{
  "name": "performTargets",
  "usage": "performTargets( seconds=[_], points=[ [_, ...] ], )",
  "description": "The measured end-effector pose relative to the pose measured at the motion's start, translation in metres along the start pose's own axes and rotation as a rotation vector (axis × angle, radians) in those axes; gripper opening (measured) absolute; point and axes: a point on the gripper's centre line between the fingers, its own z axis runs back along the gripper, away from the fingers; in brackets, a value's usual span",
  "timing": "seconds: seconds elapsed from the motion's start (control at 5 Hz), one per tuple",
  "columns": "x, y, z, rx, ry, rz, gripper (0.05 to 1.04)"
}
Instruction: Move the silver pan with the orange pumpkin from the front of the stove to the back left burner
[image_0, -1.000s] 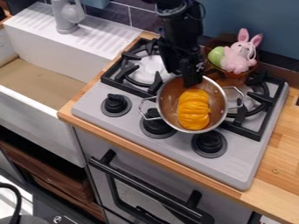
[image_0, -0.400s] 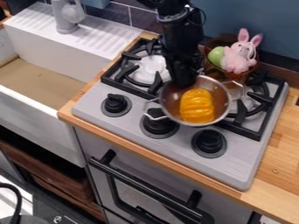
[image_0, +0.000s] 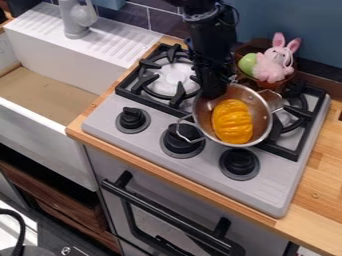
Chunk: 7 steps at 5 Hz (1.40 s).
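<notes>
At the upper left rim of a metal pot (image_0: 201, 116) is the black gripper (image_0: 214, 93), shut on that rim. The arm comes down from the top edge. The pot is over the front middle of the stove, tilted, with its inside facing the camera. A ribbed orange-yellow piece (image_0: 232, 121) lies inside it. One wire handle juts out at the pot's left, over the middle knob, and another at its upper right.
The gas stove (image_0: 157, 145) has black grates (image_0: 153, 101) and front knobs (image_0: 239, 163). A brown bowl with a pink bunny (image_0: 273, 66) and green egg (image_0: 248, 64) stands behind the pot. At left is a white sink (image_0: 50, 132) with a grey faucet (image_0: 76, 22).
Over the last second the pot has shifted right and turned, its left handle swinging down and right. The gripper has moved slightly right; the orange-yellow piece has moved right with the pot.
</notes>
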Motion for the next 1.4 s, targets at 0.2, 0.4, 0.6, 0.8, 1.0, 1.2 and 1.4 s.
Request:
performTargets(
  seconds=[0.2,0.4,0.6,0.8,1.0,1.2,1.4],
  points=[
    [-0.002,0.005,0.008,-0.005,0.016,-0.005,0.058],
    [-0.01,0.013,0.014,-0.018,0.037,0.002,0.058],
    [-0.016,0.024,0.019,0.005,0.05,-0.006,0.058],
    [-0.014,0.042,0.024,0.024,0.054,0.021,0.058],
    [-0.012,0.065,0.02,0.035,0.059,0.072,0.058],
    [-0.009,0.086,0.022,0.062,0.043,0.131,0.058],
    [-0.008,0.099,0.023,0.071,0.03,0.167,0.058]
  ],
)
